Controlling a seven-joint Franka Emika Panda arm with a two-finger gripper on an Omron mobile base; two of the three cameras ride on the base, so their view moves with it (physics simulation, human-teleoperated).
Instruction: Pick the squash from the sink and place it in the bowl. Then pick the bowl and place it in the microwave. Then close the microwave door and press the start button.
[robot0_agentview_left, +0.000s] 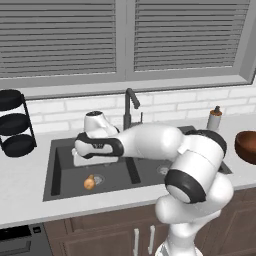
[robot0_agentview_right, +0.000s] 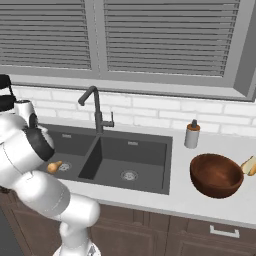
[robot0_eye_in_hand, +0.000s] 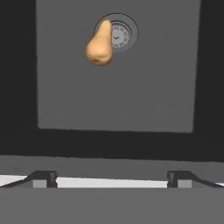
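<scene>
Grey bench (robot0_agentview_right: 150, 200) with dark double sink (robot0_agentview_right: 145, 172), brown bowl (robot0_agentview_right: 216, 175) on bench right of sink, tool (robot0_eye_in_hand: 112, 178) spread wide above left basin, empty, squash (robot0_eye_in_hand: 99, 44) lying on left basin floor touching drain (robot0_eye_in_hand: 120, 34)

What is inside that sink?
A small squash lies in the sink's left basin, partly over the round drain. The arm hides part of that basin from the base views.
</scene>
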